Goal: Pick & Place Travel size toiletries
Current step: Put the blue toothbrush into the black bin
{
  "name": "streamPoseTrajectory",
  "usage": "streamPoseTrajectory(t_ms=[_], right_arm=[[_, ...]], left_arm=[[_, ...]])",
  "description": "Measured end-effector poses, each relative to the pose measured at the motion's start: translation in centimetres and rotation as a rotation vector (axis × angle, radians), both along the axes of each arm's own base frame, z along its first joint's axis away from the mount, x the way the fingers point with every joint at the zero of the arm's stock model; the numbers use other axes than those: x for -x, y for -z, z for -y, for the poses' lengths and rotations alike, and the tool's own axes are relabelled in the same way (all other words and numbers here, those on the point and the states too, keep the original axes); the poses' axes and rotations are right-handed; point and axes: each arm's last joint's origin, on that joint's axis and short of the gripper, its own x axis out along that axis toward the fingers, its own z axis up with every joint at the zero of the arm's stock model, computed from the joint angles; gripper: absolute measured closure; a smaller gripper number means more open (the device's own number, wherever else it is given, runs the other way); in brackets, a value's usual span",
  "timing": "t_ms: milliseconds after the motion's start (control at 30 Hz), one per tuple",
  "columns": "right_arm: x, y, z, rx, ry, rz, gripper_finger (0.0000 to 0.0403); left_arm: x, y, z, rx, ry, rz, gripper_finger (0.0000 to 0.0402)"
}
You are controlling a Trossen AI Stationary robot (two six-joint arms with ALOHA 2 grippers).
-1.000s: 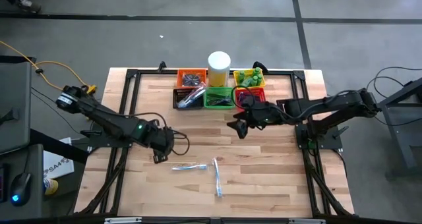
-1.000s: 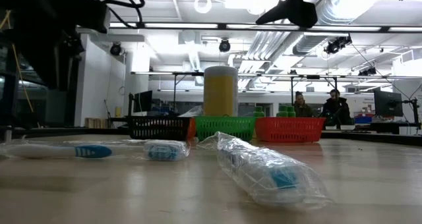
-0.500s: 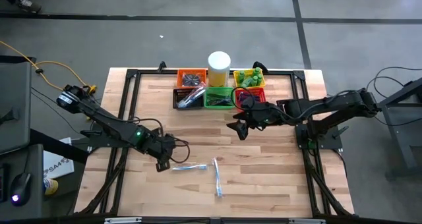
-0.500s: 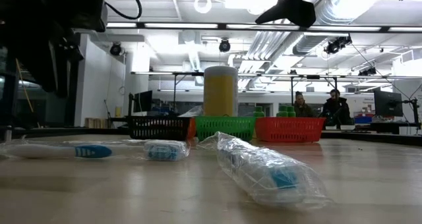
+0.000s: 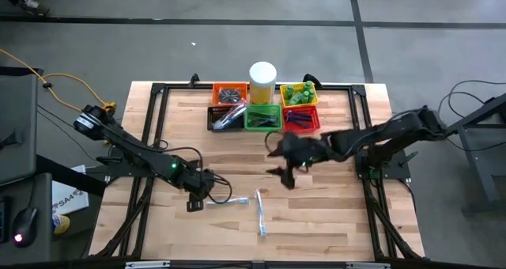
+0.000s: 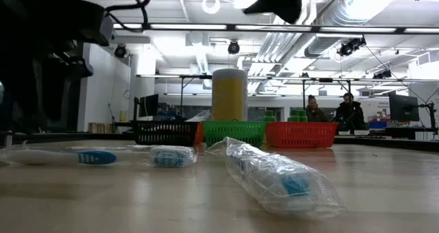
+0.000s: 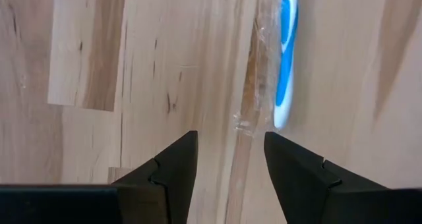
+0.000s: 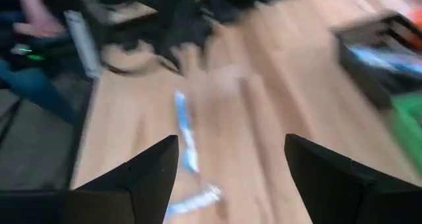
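Two clear-wrapped white-blue toothbrushes lie flat on the wooden table: one crosswise [image 5: 225,200] [image 6: 96,157], one pointing toward the near edge [image 5: 260,214] [image 6: 281,178]. My left gripper [image 5: 201,196] hovers open just beyond the left end of the crosswise toothbrush [image 7: 285,59], with the wrapper's end ahead of its fingers [image 7: 229,141]. My right gripper [image 5: 286,176] is open and raised over the table's middle, right of and beyond the toothbrushes [image 8: 186,132]. Other toiletries fill the baskets at the far edge.
Five mesh baskets stand at the far edge: orange [image 5: 230,91], black [image 5: 227,117], green [image 5: 262,117], yellow [image 5: 298,93], red [image 5: 301,119]. A tall white cylinder [image 5: 262,79] stands among them. Bare wood lies around the toothbrushes. People sit in the room far behind [image 6: 333,111].
My left gripper has moved toward the near edge and to the right, nearing the left end of the crosswise toothbrush. My right gripper has swung away from the red basket toward the near edge, nearer the toothbrushes. The toothbrushes have not moved.
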Motion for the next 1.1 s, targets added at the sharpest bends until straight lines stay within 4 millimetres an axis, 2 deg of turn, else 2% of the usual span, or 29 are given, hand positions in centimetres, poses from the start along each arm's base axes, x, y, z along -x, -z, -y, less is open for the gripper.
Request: streamPoseTrajectory(t_ms=[100,233,433,567,800,1100], right_arm=[[-1.8,0.4,-0.8,0.009,-0.046,0.034,0.0133],[-3.8,2.8,-1.2,0.011,-0.033,-0.057,0.0133],[-5.0,6.8,-1.2,-0.430,0.187,-0.340,0.0133],[-5.3,9.0,-2.0,-0.542,0.239,-0.455,0.0133],[-5.8,10.1,-3.7,-0.598,0.271,-0.461,0.0133],[-5.2,8.7,-6.0,-0.694,0.374,-0.535,0.0133]], left_arm=[[0.0,0.1,0.0,0.005,-0.024,-0.011,0.0226],[-0.1,0.0,0.0,0.028,-0.068,-0.003,0.0226],[-0.2,0.0,0.1,0.053,-0.118,0.005,0.0226],[-0.2,-0.1,0.1,0.058,-0.127,0.012,0.0226],[-0.3,-0.3,0.0,0.028,-0.124,0.043,0.0226],[0.7,-1.1,-0.6,-0.024,-0.056,0.034,0.0226]])
